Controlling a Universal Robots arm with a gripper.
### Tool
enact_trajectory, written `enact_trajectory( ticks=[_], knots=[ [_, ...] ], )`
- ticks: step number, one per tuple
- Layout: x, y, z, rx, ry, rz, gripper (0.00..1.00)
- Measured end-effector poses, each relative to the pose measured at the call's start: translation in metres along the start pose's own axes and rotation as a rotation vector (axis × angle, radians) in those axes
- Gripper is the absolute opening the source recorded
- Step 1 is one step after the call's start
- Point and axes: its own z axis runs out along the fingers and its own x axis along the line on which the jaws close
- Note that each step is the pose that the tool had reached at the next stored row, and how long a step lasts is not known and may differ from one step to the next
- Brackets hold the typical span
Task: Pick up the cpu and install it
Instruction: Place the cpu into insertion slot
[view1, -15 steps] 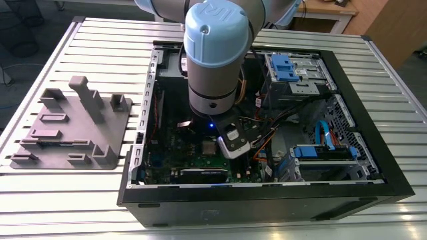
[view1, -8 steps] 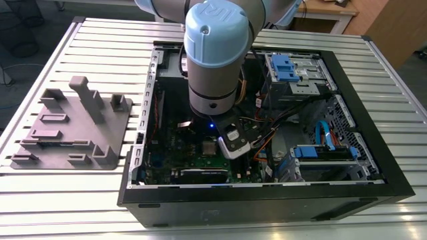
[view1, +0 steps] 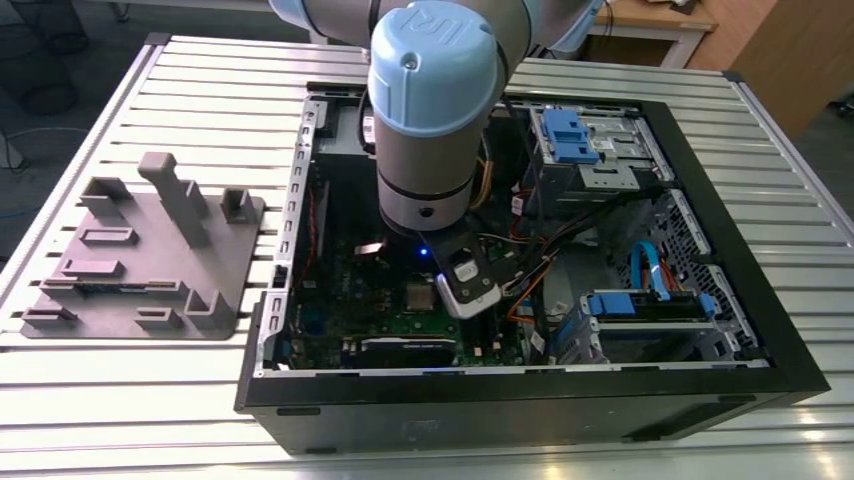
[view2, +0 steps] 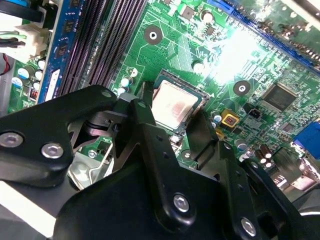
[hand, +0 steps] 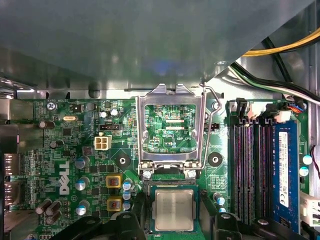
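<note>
Second wrist view: pincer (view2: 175, 114) released, black fingers (view2: 143, 117) spread wider than cpu (view2: 172, 106), one at each side of it, no grip on it. Cpu flat in square socket (view2: 186, 83) on green mobo (view2: 175, 45), pale metal top up, faint reddish patch approx in the middle. Contact of finger edges w/ socket rim: cannot tell.

First wrist view: same chip from straight above, edges lined up w/ socket, seated inside it. Silver socket frame (hand: 170, 125) open, hinge side just beside the socket, green board visible thru its window. Dark memory slots (hand: 248, 170) near the socket, parallel to each other, w/ blue memory stick (hand: 283, 165) in the outermost one. Pincer parts dark at both sides of the chip, apart from it.

Exterior view: arm (view1: 430, 120) reaching down into open PC case (view1: 534, 395), lying on ribbed metal desk (view1: 134, 400). Grey plastic tray (view1: 160, 250) w/ upright posts on desk, at the exterior view's left of the case, near it but not touching.
</note>
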Motion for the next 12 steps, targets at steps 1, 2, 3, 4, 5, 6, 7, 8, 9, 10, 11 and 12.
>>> enact_trajectory(
  ticks=[1,2,3,4,5,6,7,8,9,10,11,12],
  knots=[
    [0.0000,0.0000,-0.0002,0.0002,0.0000,0.000,0.54],
    [0.0000,0.0000,-0.0006,0.0000,-0.0001,0.000,0.54],
    [-0.0001,0.0001,-0.0010,-0.0003,-0.0002,0.000,0.54],
    [-0.0001,0.0001,-0.0010,-0.0004,-0.0002,0.000,0.54],
    [0.0000,0.0001,-0.0011,-0.0003,-0.0001,0.000,0.54],
    [0.0003,0.0000,-0.0013,0.0000,-0.0001,0.000,0.54],
    [0.0004,0.0000,-0.0013,0.0002,0.0000,0.000,0.54],
    [0.0003,0.0000,-0.0015,0.0002,-0.0001,0.000,0.54],
    [0.0003,0.0000,-0.0018,0.0004,0.0000,0.000,0.54],
    [0.0003,0.0000,-0.0023,0.0004,0.0000,0.000,0.54],
    [0.0003,0.0000,-0.0027,0.0003,0.0000,0.000,0.54],
    [0.0003,0.0000,-0.0033,0.0003,0.0000,0.000,0.54]
  ],
)
